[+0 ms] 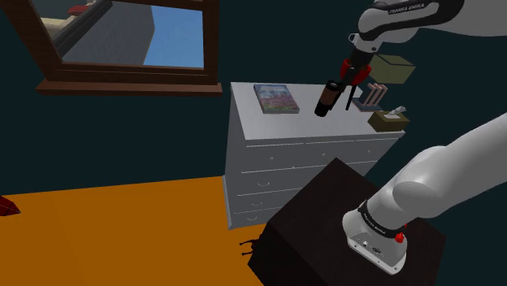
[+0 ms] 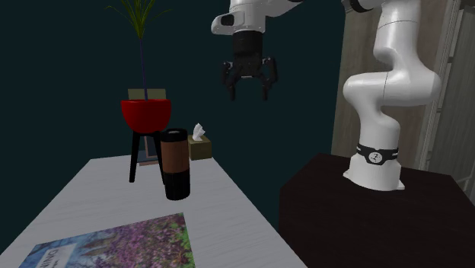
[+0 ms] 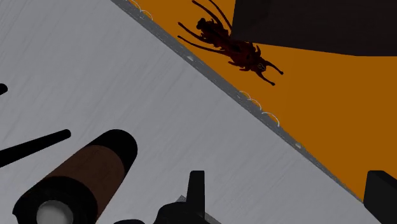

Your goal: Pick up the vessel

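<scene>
Gripper (image 2: 249, 93) — spread apart, empty — hangs beside and above the brown vessel (image 2: 174, 164), upright, lid up, on the dresser (image 2: 91, 194).

In the wrist view the vessel (image 3: 76, 181) is cut by the frame edge at its lidded end, and the hand (image 3: 289, 191) is cropped to two finger stubs. In the second exterior view the book (image 2: 114, 244) is cropped at six o'clock and its title cannot be read; an olive box (image 2: 156, 94) is largely hidden behind the red bowl (image 2: 146, 114). In the shoulder view a red object (image 1: 6, 206) at eight o'clock is clipped and cannot be identified
</scene>
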Controlling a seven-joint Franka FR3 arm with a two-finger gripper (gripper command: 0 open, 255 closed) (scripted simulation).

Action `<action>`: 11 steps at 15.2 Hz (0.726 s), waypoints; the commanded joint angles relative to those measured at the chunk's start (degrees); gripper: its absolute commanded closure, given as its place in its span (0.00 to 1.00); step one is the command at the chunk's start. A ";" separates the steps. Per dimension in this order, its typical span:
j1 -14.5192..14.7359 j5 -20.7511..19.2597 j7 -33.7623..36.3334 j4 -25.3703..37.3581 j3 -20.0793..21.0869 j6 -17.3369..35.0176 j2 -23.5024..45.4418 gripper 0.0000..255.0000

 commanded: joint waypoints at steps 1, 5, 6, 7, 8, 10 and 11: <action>-0.03 1.84 -3.79 2.46 -1.98 1.64 4.28 0.00; -0.98 7.59 -11.87 9.22 -4.95 3.46 14.08 0.00; -1.54 9.27 -13.90 11.13 -5.37 3.66 16.65 0.00; -2.24 10.97 -15.89 13.13 -5.64 3.76 19.23 0.00; -3.09 12.68 -17.82 15.23 -5.76 3.75 21.81 0.00; -5.15 15.99 -21.39 19.72 -5.63 3.43 26.96 0.00; -6.35 17.53 -23.00 22.13 -5.38 3.13 29.49 0.00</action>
